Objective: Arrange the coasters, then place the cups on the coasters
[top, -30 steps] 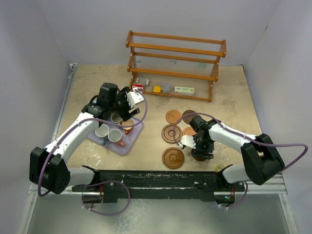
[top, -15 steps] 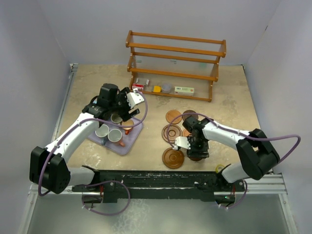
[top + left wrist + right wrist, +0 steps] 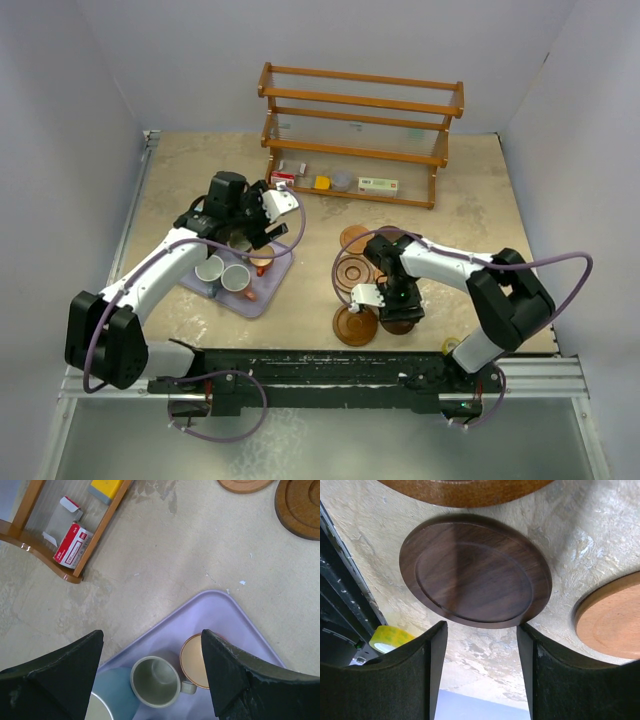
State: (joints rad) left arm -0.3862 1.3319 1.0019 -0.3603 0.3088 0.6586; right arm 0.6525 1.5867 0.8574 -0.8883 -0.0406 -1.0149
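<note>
From the left wrist, the left end effector (image 3: 150, 635) is hanging released over the lavender tray (image 3: 220, 610). The cups are crowding each other, so a descent is risking a knock on the grey-green cup (image 3: 156, 682).

From the right wrist, the right end effector (image 3: 481, 626) is standing unclenched, straddling the rim of the dark coaster (image 3: 475, 570). With the coaster lying flat on the surface, the fingers are likely skating off it.

From above, the right end effector (image 3: 398, 305) is now sitting further left than a second ago, while the left end effector (image 3: 262, 228) is barely shifting.
</note>
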